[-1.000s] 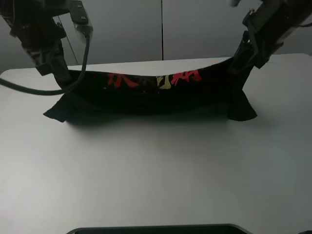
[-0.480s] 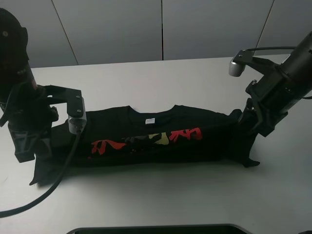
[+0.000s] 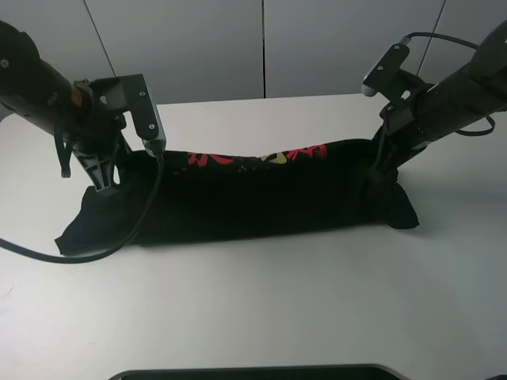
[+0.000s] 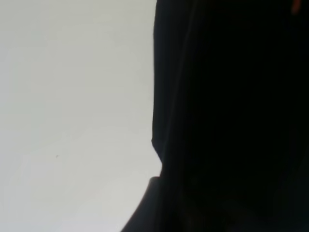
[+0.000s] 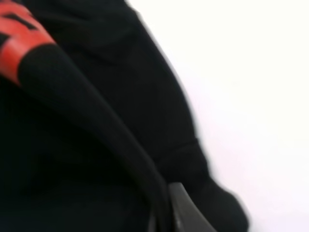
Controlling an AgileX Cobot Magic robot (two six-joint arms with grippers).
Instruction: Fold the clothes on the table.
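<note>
The black T-shirt (image 3: 253, 202) is stretched sideways between my two grippers on the white table (image 3: 253, 309). Its red and yellow print (image 3: 257, 157) runs along the raised top edge, and its lower part rests on the table. The neck label is hidden. My left gripper (image 3: 103, 178) grips the shirt's left end and my right gripper (image 3: 384, 162) grips its right end. In the left wrist view, black cloth (image 4: 231, 116) fills one side and hides the fingers. In the right wrist view, the cloth (image 5: 72, 135) with a red patch (image 5: 19, 38) covers all but one grey fingertip (image 5: 188, 215).
A black cable (image 3: 119, 245) from the left arm loops down over the shirt's left end onto the table. A dark rounded object (image 3: 253, 372) sits at the near table edge. Grey wall panels (image 3: 198, 47) stand behind the table's far edge.
The two grippers carried the shirt toward the near side, then back toward the far side. The collar and white label that showed half a second ago are now hidden.
</note>
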